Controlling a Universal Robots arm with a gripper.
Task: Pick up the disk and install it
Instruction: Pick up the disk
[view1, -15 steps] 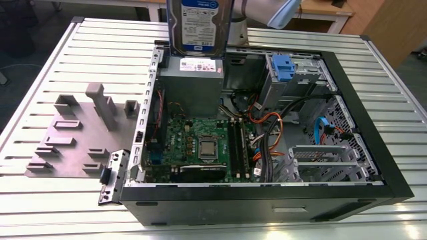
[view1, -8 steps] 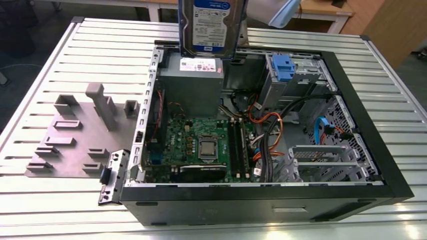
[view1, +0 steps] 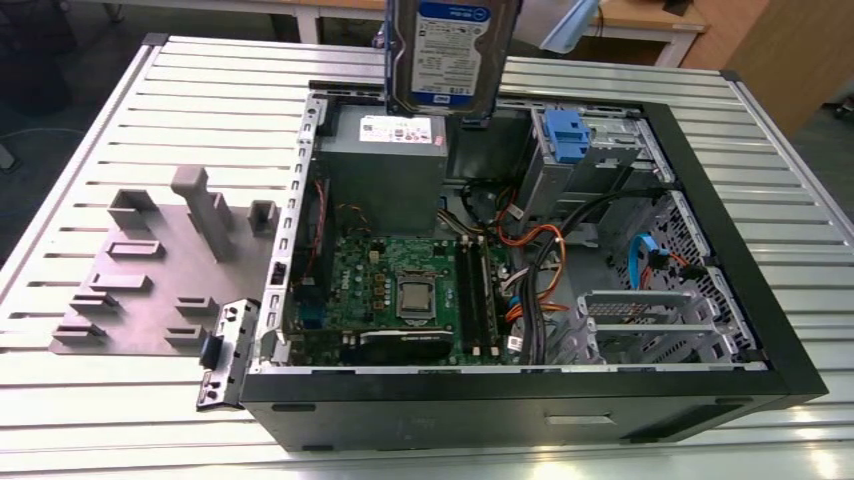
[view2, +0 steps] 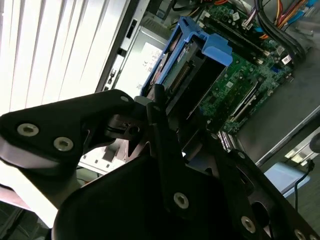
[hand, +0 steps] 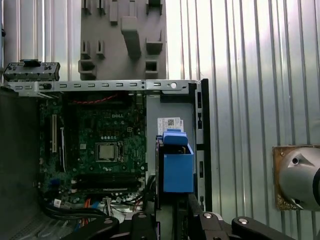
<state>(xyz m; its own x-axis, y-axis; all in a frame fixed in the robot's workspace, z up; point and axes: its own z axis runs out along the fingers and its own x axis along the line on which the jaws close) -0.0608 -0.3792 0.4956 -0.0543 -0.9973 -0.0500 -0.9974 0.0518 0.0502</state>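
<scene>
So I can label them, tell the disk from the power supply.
The disk hangs upright above the case; the power supply sits inside it. The disk is slim with a blue rail; the power supply is a bulkier plain grey box. The disk's label is white and blue; the power supply's sticker is white. Both are rectangular metal.

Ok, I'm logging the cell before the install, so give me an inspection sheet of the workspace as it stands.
Surface: slatted metal table, carrying an open computer case.
Job's things: disk upright, held above the case near the power supply.
Clutter: grey fixture plate beside the case.
Grippers: end effector shut on the disk.
Cables: orange, blue and black cables inside the case.
Surroundings: wooden furniture beyond the table.
</scene>
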